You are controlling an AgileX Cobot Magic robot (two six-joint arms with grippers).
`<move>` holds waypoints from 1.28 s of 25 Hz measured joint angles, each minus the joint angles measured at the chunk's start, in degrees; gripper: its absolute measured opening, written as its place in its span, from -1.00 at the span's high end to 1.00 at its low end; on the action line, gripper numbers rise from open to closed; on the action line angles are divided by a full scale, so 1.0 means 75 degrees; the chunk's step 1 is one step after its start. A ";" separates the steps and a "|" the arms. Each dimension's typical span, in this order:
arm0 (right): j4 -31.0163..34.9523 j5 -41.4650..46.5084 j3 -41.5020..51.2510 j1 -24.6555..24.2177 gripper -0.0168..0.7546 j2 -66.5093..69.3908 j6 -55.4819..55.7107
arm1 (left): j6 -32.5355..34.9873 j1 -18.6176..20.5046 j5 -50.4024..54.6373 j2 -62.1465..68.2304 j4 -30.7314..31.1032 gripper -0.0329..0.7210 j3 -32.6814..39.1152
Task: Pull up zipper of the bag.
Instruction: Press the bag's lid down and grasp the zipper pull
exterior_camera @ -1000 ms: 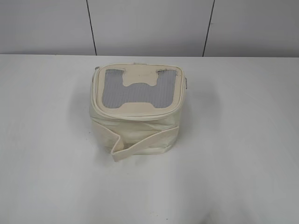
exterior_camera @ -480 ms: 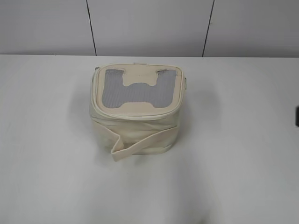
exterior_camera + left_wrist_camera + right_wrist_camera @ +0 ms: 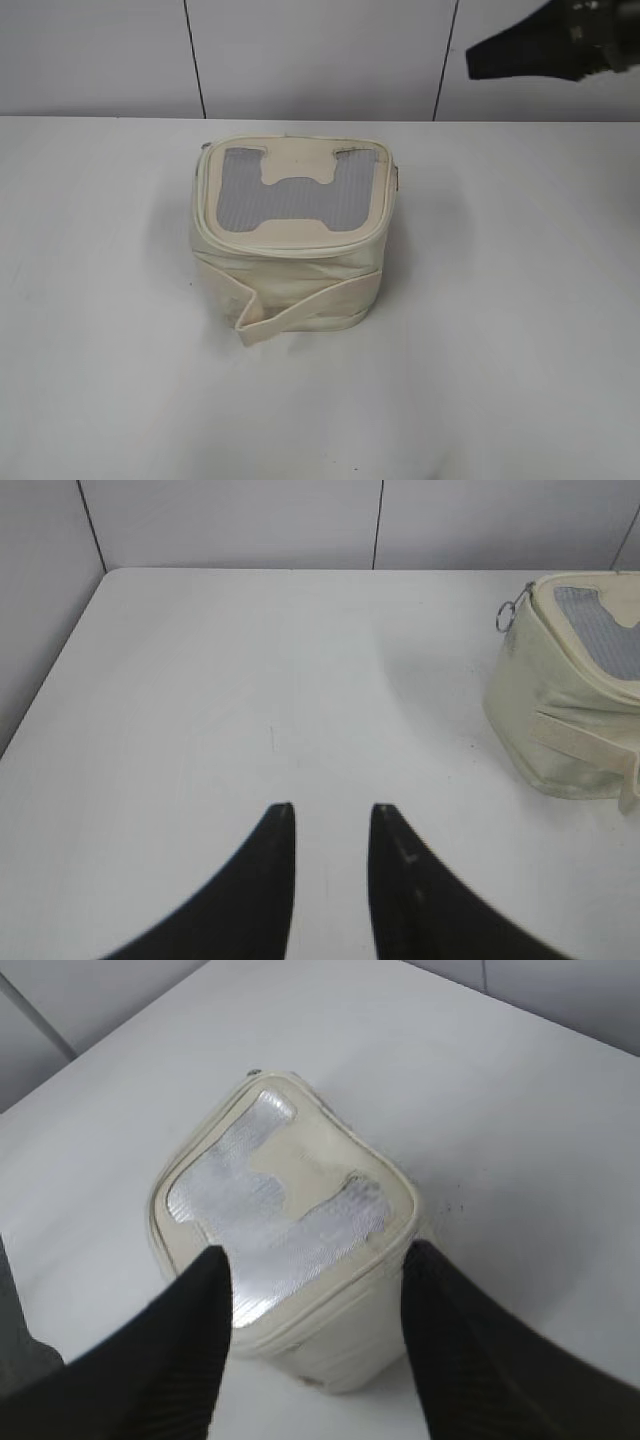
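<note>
The cream bag [image 3: 292,262] stands mid-table, its grey mesh top with the H patch facing up and its strap across the front. The zipper [image 3: 290,243] runs around the top panel edge. One silver ring pull [image 3: 505,614] sticks out at a top corner in the left wrist view. My right gripper [image 3: 490,55] is open and empty, raised at the upper right, apart from the bag. In the right wrist view its jaws [image 3: 317,1252] hover above the bag [image 3: 300,1210]. My left gripper [image 3: 330,808] is open and empty over bare table, left of the bag [image 3: 560,730].
The white table [image 3: 520,300] ends at a grey panelled wall [image 3: 320,55] behind the bag. The table's left edge [image 3: 50,680] shows in the left wrist view.
My right arm has come into the exterior view, from a dark sliver at the right edge to a raised position at the upper right. The bag has not moved.
</note>
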 joint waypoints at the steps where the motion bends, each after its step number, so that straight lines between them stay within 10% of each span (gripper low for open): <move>1: -0.0027 0.0205 -0.0573 0.0092 -0.16 0.0571 -0.0008 | 0.0000 0.0000 0.0000 0.0000 0.0000 0.40 0.0000; 14: -0.2024 0.1031 -0.5857 0.2714 -0.16 0.4953 0.1774 | 0.0000 0.0000 0.0218 0.0311 -0.0186 0.40 -0.0066; 25: -0.2415 0.0996 -0.6845 0.2809 -0.16 0.6154 0.2088 | 0.0445 -0.0066 -0.0532 0.1512 -0.2875 0.41 -0.0090; 32: -0.2560 0.1081 -0.6869 0.2809 0.01 0.6175 0.2095 | 0.1271 -0.1072 -0.2712 0.3183 -0.3893 0.61 -0.0135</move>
